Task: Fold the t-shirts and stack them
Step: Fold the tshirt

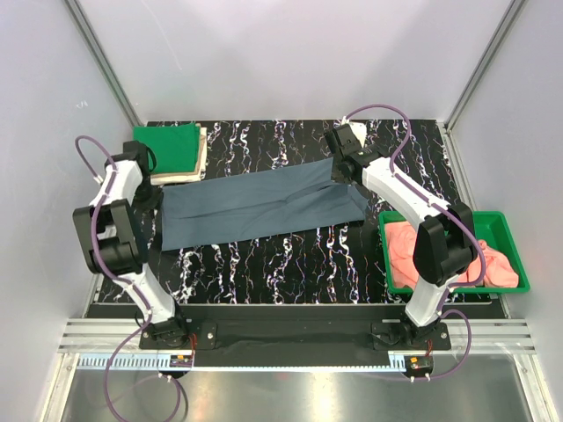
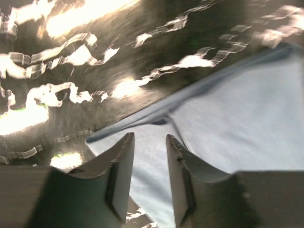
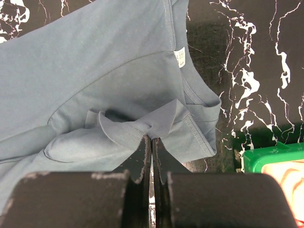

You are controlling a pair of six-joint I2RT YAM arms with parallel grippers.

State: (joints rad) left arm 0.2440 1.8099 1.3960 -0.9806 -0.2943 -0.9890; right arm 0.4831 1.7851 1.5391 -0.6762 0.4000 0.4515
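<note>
A slate blue-grey t-shirt (image 1: 264, 207) lies spread in a long band across the black marbled table. My right gripper (image 1: 341, 171) is at its right end; in the right wrist view the gripper (image 3: 152, 138) is shut on a bunched fold of the shirt (image 3: 104, 61) near the collar label. My left gripper (image 1: 155, 200) is at the shirt's left end. In the left wrist view its jaws (image 2: 149, 140) stand apart just above the shirt's corner (image 2: 237, 118), with nothing pinched between them. A folded green t-shirt (image 1: 167, 145) sits on a beige one (image 1: 202, 160) at the back left.
At the right stands a green plastic tray (image 1: 506, 224) holding salmon-pink t-shirts (image 1: 413, 251); its corner (image 3: 270, 156) shows in the right wrist view. Grey walls close in the table on three sides.
</note>
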